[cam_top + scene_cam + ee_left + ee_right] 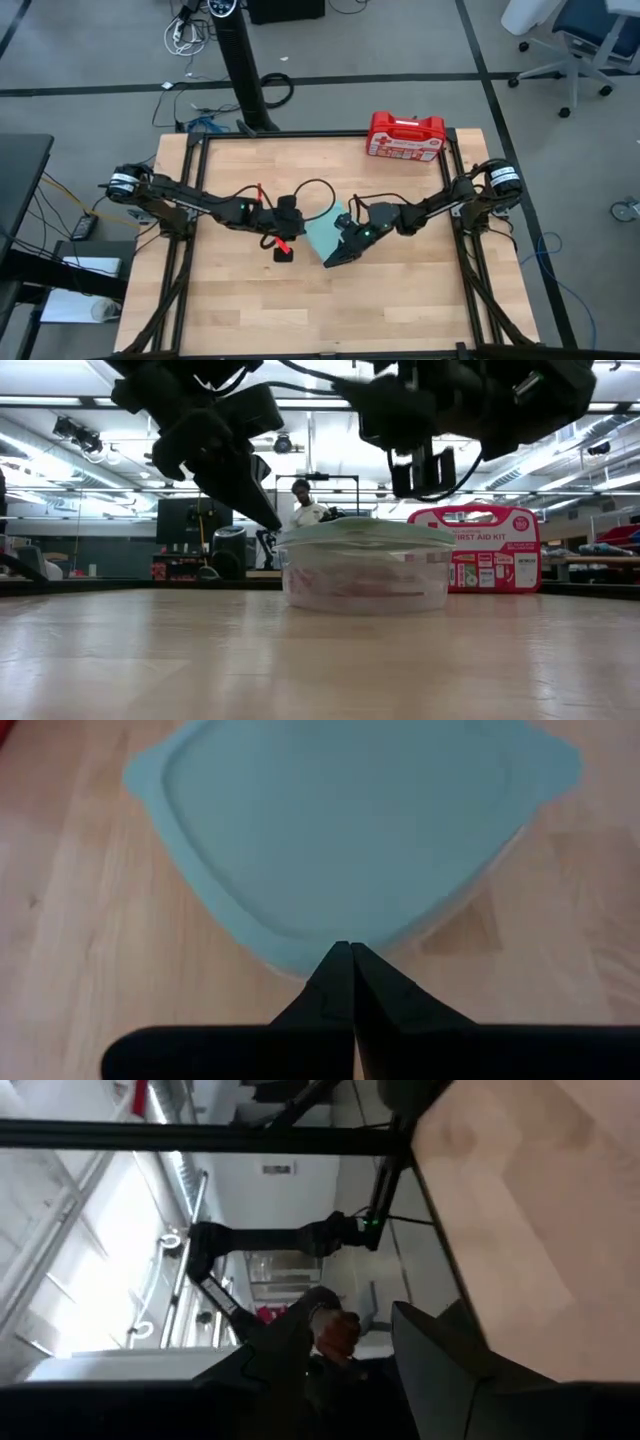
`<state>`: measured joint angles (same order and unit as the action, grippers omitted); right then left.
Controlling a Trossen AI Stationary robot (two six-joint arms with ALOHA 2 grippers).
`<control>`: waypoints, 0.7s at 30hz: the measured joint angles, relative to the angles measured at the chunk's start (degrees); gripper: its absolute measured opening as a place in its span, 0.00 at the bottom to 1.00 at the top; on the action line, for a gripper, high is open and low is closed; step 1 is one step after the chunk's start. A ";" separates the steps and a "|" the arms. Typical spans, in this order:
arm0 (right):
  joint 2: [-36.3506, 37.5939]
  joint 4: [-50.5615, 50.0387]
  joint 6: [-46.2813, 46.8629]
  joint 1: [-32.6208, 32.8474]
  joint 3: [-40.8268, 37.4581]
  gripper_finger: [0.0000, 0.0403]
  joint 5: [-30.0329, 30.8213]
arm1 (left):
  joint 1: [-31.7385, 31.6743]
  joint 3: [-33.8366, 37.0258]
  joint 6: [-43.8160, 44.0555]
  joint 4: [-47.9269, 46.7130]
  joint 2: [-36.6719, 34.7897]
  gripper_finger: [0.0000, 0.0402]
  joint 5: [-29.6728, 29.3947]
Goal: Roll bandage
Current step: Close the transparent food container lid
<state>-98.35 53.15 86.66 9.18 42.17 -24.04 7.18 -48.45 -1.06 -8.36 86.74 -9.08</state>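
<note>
Two claws hang over the surface (220,310): the left claw (350,960), pressed together, beside the lidded container (326,232), and the right claw (338,256), partly open; realign slowly before pinching the bandage's end.

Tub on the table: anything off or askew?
Minor only. The tub sits diagonal to the table edges, its teal lid on and seemingly level. The left gripper, shut and empty, is at the lid's rim. A red strip, a tag on the left arm, shows outside the tub.
</note>
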 joint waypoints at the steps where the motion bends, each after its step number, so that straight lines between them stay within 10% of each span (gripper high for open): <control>1: 0.00 -0.45 -0.53 -0.54 0.00 0.37 -0.68 | 0.00 0.00 -0.04 0.06 0.20 0.00 -0.21; 21: 0.09 -14.22 -12.57 -16.22 -0.02 0.37 -20.72 | 4.70 0.07 7.31 1.99 2.08 0.00 0.16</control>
<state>-98.26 38.94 74.09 -7.04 42.15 -44.76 11.88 -48.38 6.25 -6.37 88.82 -8.92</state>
